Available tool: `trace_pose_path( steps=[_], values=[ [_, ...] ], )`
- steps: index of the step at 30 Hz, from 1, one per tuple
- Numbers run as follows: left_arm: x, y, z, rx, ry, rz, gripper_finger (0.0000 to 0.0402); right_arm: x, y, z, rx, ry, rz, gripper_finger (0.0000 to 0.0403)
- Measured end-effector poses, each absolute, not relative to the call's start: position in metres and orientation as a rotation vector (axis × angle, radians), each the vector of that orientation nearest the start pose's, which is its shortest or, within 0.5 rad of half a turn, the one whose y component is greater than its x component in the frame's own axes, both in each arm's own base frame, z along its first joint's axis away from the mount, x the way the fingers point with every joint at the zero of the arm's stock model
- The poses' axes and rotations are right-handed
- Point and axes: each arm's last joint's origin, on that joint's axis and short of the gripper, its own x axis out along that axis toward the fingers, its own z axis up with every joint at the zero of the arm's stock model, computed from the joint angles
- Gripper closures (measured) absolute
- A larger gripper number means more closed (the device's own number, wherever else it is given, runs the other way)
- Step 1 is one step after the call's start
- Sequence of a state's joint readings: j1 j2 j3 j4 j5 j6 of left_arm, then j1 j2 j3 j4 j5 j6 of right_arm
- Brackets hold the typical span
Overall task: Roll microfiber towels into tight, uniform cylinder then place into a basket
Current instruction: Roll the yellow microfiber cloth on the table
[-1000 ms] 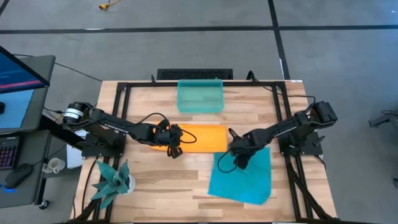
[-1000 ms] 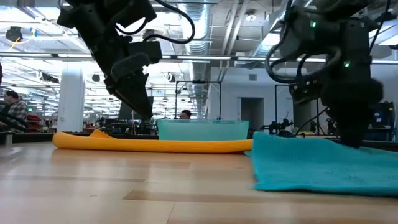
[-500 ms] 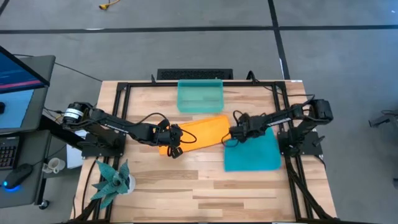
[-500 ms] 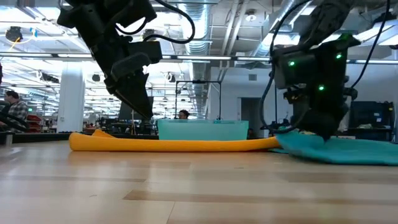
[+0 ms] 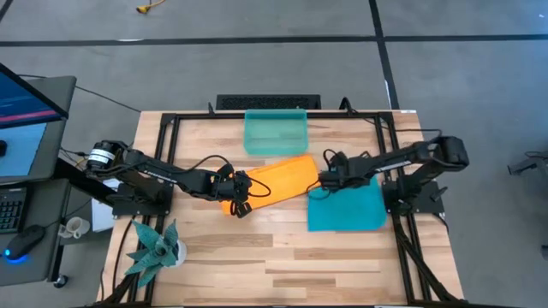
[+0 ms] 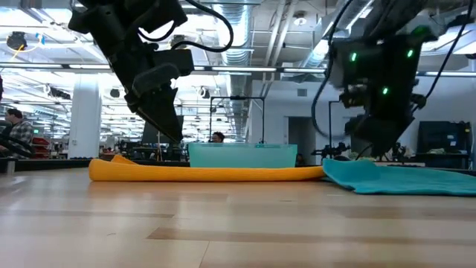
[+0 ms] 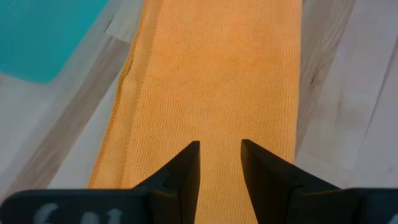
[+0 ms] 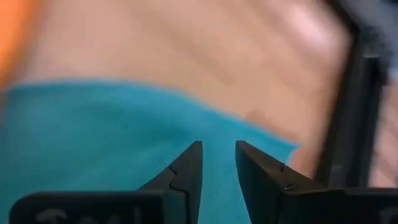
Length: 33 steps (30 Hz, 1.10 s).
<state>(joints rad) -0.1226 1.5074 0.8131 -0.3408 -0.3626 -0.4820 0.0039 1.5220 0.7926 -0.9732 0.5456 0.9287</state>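
now the left pincer (image 5: 241, 192), fingers slightly apart, hovers over the orange towel (image 5: 278, 177)'s near end; the right pincer (image 5: 329, 180), narrowly open, hovers over the teal towel (image 5: 347, 210)'s edge, basket (image 5: 276, 133) beyond both.

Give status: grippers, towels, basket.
Left gripper open over orange towel. Right gripper open over teal towel. Both unrolled; basket empty.

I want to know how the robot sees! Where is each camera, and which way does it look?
High view: above, looking straight down; both arms, basket.
Low view: at table height, looking across; both arms.
Left wrist view: on the left arm; its fingers over the orange towel.
Right wrist view: on the right arm; its fingers over the teal towel.
All views show a towel.
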Motion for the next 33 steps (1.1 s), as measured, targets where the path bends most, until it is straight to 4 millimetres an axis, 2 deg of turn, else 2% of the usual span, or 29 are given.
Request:
trace_pose_path(
  steps=[7, 11, 15, 20, 24, 30, 33],
  values=[
    [0.278, -0.024, 0.175, -0.198, 0.922, 0.456, 0.0292, 0.223, 0.029, 0.181, 0.309, 1.181, -0.792, 0.0282],
    [0.278, -0.024, 0.175, -0.198, 0.920, 0.457, 0.0292, 0.226, 0.046, 0.184, 0.319, 1.144, -0.661, 0.0282],
    [0.278, -0.024, 0.175, -0.201, 0.910, 0.456, 0.0292, 0.237, 0.056, 0.178, 0.274, 1.152, -0.504, 0.0282],
    [0.279, -0.024, 0.176, -0.203, 0.904, 0.456, 0.0292, 0.249, 0.060, 0.162, 0.193, 1.221, -0.332, 0.0282],
    [0.279, -0.024, 0.176, -0.203, 0.904, 0.456, 0.0292, 0.252, 0.059, 0.147, 0.210, 1.325, -0.271, 0.0282],
    [0.279, -0.024, 0.176, -0.204, 0.904, 0.456, 0.0292, 0.254, 0.051, 0.133, 0.243, 1.435, -0.291, 0.0282],
    [0.279, -0.024, 0.176, -0.203, 0.905, 0.456, 0.0292, 0.248, 0.042, 0.132, 0.298, 1.487, -0.386, 0.0282]
  ],
)
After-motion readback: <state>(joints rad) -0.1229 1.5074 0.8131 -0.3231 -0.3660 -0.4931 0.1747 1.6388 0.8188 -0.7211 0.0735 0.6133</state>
